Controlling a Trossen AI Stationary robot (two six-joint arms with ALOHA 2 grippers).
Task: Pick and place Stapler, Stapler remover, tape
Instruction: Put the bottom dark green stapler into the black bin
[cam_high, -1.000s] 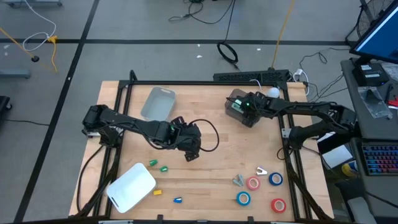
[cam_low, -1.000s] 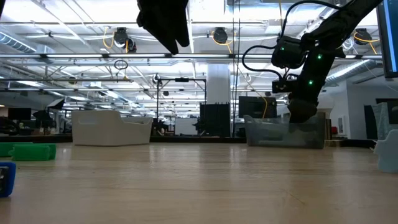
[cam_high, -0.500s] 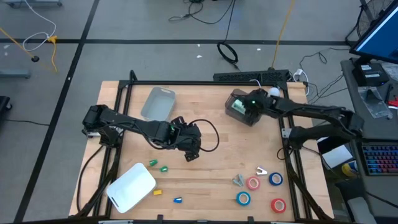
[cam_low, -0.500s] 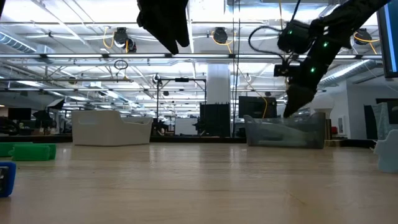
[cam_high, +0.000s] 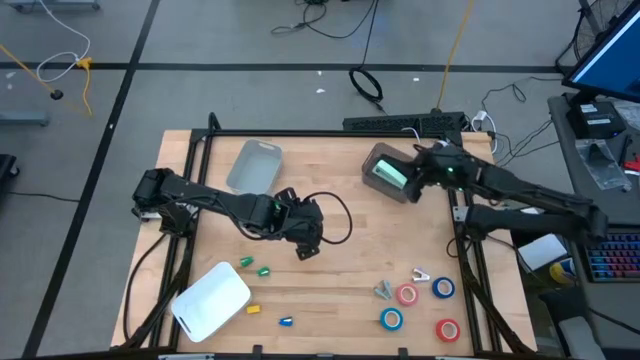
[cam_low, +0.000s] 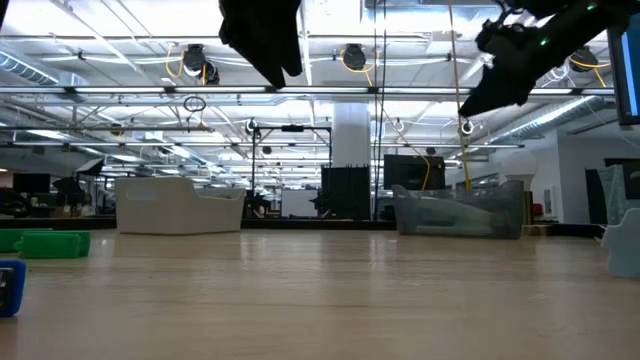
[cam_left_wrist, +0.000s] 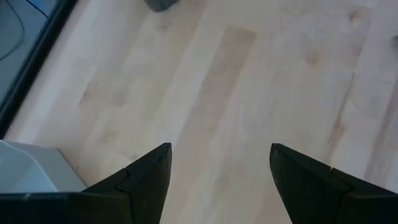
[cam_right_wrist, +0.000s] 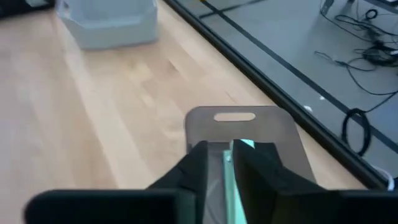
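A green stapler (cam_high: 388, 175) lies inside the grey bin (cam_high: 372, 158) at the far right. My right gripper (cam_high: 428, 170) hangs above that bin's right side, its fingers a narrow gap apart (cam_right_wrist: 222, 167) with nothing between them. Two red tape rolls (cam_high: 406, 295) and two blue ones (cam_high: 391, 319) lie flat near the front right, beside two metal staple removers (cam_high: 384, 290). More small staplers, green (cam_high: 246, 262), blue (cam_high: 286, 322) and yellow, lie front left. My left gripper (cam_high: 306, 243) waits open over the table's middle (cam_left_wrist: 217, 174).
A second grey bin (cam_high: 255, 165) stands at the far left and a white bin (cam_high: 212, 298) at the front left corner. A black frame (cam_high: 330, 133) borders the table. Bare wood lies between the two arms.
My right gripper has risen out of the grey bin and drawn back toward the table's right edge. The green stapler has stayed in the bin.
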